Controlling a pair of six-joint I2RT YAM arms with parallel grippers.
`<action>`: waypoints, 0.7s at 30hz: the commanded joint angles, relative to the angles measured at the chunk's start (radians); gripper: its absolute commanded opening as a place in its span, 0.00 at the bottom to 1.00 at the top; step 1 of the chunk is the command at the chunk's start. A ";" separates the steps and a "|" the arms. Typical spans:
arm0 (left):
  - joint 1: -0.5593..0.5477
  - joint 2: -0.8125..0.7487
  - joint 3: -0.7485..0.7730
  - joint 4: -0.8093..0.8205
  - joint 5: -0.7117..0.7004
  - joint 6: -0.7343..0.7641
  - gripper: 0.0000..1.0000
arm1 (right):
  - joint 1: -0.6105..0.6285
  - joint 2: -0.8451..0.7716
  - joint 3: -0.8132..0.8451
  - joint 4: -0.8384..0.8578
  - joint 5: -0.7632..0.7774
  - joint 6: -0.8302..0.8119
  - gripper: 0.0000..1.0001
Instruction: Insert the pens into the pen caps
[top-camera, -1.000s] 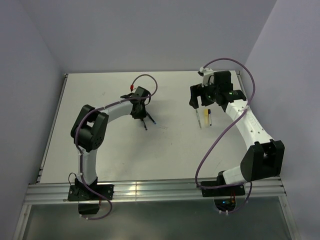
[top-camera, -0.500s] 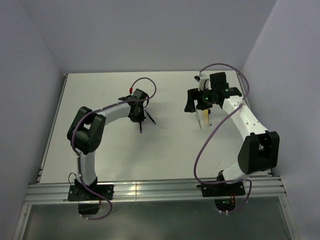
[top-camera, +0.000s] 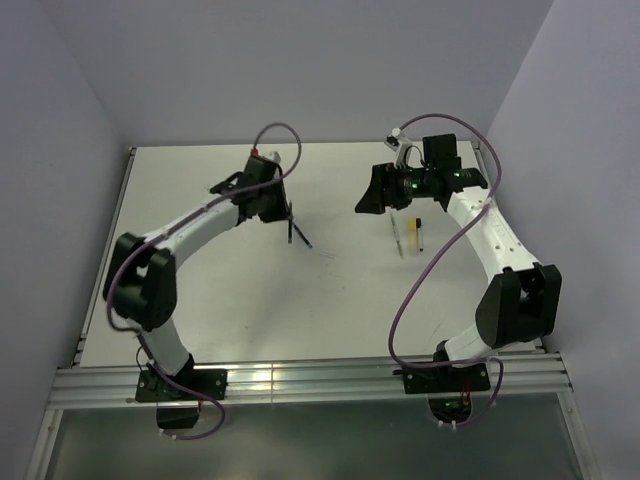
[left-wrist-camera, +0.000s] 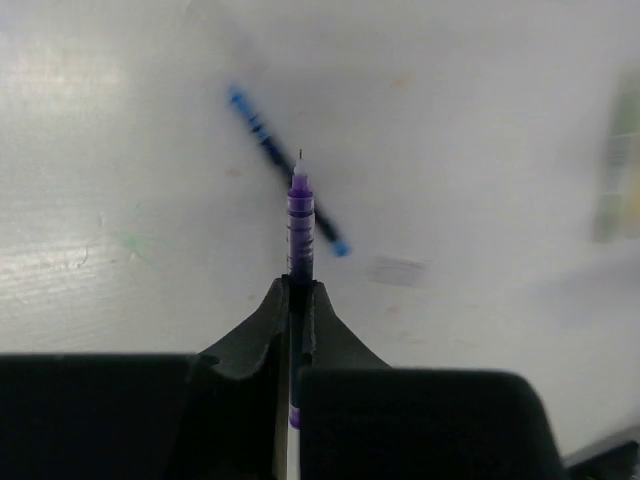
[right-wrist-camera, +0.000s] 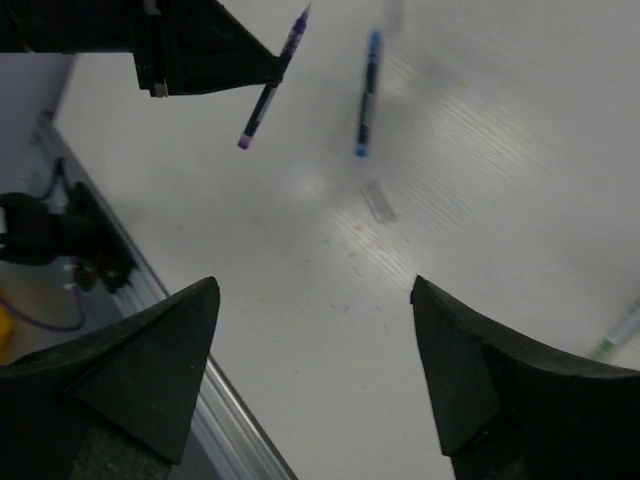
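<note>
Swung up and back since a sec ago, left gripper (left-wrist-camera: 298, 288) is clamped on the purple pen (left-wrist-camera: 300, 215), nib pointing straight ahead; blurry clear cap (left-wrist-camera: 395, 270) lies on table (left-wrist-camera: 120, 150) beside the pen, to its right, prob nearer this claw; right gripper (right-wrist-camera: 313, 285) hangs wide apart, empty

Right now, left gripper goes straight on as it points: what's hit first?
The purple pen in the left gripper leads; its tip likely meets the blue pen lying ahead, though depth unclear.
</note>
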 joint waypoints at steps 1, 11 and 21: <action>0.035 -0.256 0.016 0.240 0.141 0.021 0.00 | 0.007 -0.038 0.064 0.154 -0.226 0.094 0.89; 0.048 -0.451 -0.181 0.894 0.520 -0.147 0.00 | 0.088 -0.107 0.028 0.623 -0.415 0.518 0.93; 0.012 -0.440 -0.223 1.120 0.532 -0.285 0.00 | 0.173 -0.084 0.046 0.623 -0.361 0.501 0.83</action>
